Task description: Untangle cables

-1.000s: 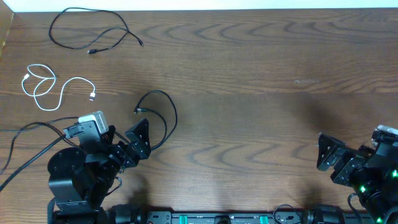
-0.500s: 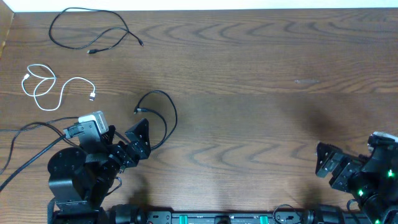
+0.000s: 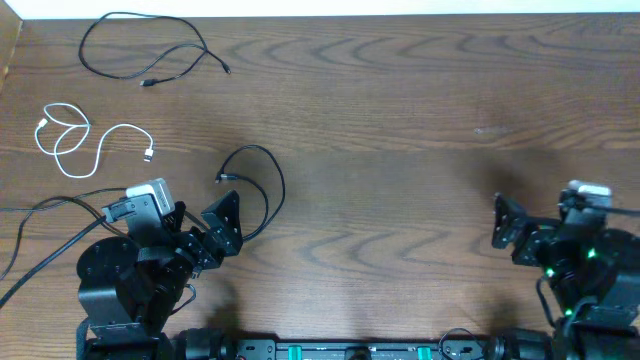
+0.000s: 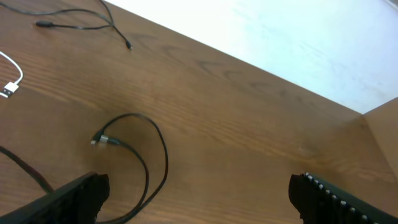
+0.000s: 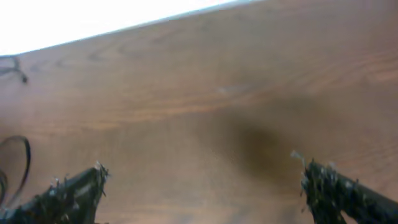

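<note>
Three cables lie apart on the left half of the wooden table (image 3: 400,120). The long black cable (image 3: 205,47) (image 4: 74,28) loops at the far left corner. The white cable (image 3: 120,127) curls below it; its plug (image 4: 7,91) shows at the edge of the left wrist view. The short black cable (image 3: 282,190) (image 4: 165,155) arcs just ahead of my left gripper (image 3: 225,228) (image 4: 199,186), which is open and holds nothing. My right gripper (image 3: 503,225) (image 5: 202,180) is open over bare wood at the near right, far from every cable.
Thick black arm cords (image 3: 40,225) trail off the left edge beside the left arm's base. The table's far edge meets a white wall (image 4: 298,37). The short black cable's arc (image 5: 28,155) shows at the left edge of the right wrist view.
My right arm has swung up and to the left from the near right corner, its jaws staying open. The left arm and all three cables have not moved.
</note>
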`<state>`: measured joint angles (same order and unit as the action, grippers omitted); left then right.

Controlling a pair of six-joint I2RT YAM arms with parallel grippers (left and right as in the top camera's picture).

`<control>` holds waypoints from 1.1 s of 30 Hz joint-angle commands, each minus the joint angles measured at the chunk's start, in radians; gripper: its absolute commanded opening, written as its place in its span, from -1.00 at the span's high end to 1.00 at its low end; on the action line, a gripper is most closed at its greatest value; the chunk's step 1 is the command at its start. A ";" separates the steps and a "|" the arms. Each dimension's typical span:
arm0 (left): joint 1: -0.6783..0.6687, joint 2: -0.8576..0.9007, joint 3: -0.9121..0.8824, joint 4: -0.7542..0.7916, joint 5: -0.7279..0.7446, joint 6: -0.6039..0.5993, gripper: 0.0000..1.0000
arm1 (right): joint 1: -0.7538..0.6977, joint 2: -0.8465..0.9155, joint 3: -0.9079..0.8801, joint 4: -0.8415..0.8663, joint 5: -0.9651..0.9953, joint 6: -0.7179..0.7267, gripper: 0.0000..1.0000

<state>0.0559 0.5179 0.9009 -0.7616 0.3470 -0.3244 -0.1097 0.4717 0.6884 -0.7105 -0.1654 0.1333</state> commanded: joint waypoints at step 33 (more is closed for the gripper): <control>-0.001 -0.003 0.013 -0.001 0.016 0.006 -0.95 | 0.049 -0.466 -0.683 0.734 0.141 -0.052 -0.98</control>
<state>0.0559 0.5179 0.9009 -0.7620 0.3470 -0.3244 -0.0547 0.0158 0.0078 0.0456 -0.0620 0.0669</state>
